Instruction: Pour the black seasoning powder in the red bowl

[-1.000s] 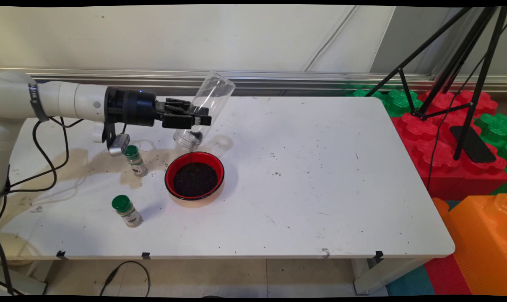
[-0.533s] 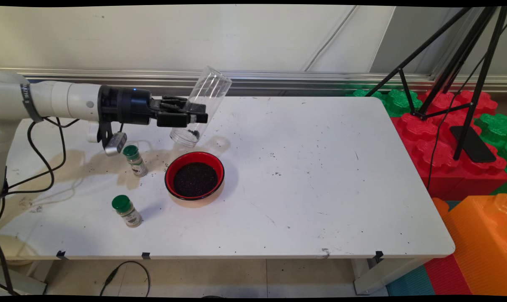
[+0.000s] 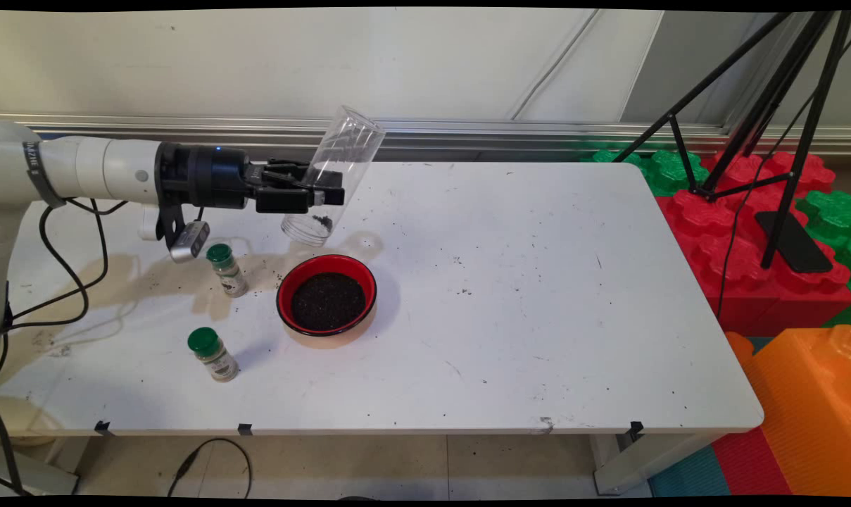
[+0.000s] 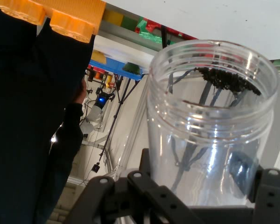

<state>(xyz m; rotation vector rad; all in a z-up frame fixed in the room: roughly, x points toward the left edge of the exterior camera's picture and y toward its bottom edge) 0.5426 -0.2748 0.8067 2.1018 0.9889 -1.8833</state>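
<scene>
Above the white table (image 3: 509, 296), the gripper (image 3: 319, 197) is clamped around a clear plastic jar (image 3: 333, 176), tilted mouth-down just behind the red bowl (image 3: 326, 293) of dark grains. Leftover grains near its mouth could spill onto the table.

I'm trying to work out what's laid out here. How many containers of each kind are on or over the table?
Clear plastic jar, tilted mouth-down in the claw, a few dark grains left inside: 1
Small green-capped spice bottles, one farther back, one nearer: 2
Red bowl filled with dark grains: 1
Total: 4
</scene>
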